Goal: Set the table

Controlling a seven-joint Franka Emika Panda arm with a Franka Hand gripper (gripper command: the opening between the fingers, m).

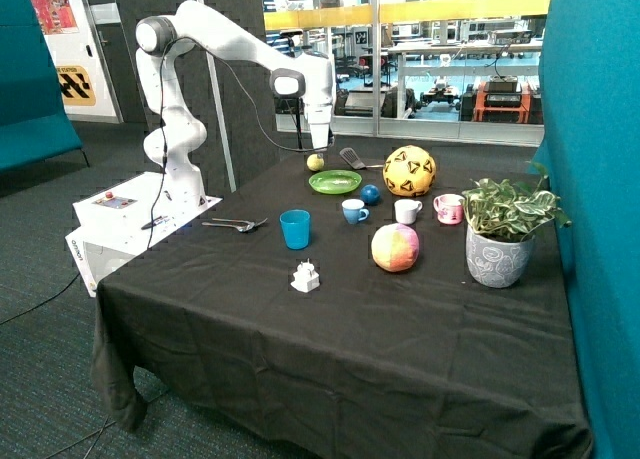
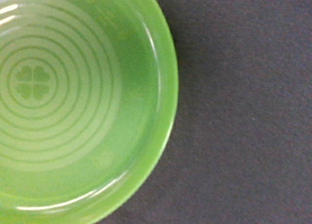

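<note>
A green plate (image 1: 335, 182) with a clover print lies on the black tablecloth toward the far side; it fills much of the wrist view (image 2: 83, 107) and is empty. My gripper (image 1: 320, 143) hangs above the plate's left edge. A blue cup (image 1: 295, 228) stands nearer the front. Metal cutlery (image 1: 236, 224) lies by the table edge near the robot base. A small blue-and-white cup (image 1: 353, 211), a white cup (image 1: 406, 211) and a pink mug (image 1: 449, 208) stand in a row in front of and to the right of the plate.
A black spatula (image 1: 352, 159), a yellow ball (image 1: 409, 171), a small blue ball (image 1: 371, 193) and a pink-yellow ball (image 1: 395, 247) surround the cups. A potted plant (image 1: 500, 241) stands at the right edge. A small white object (image 1: 306, 276) sits near the front.
</note>
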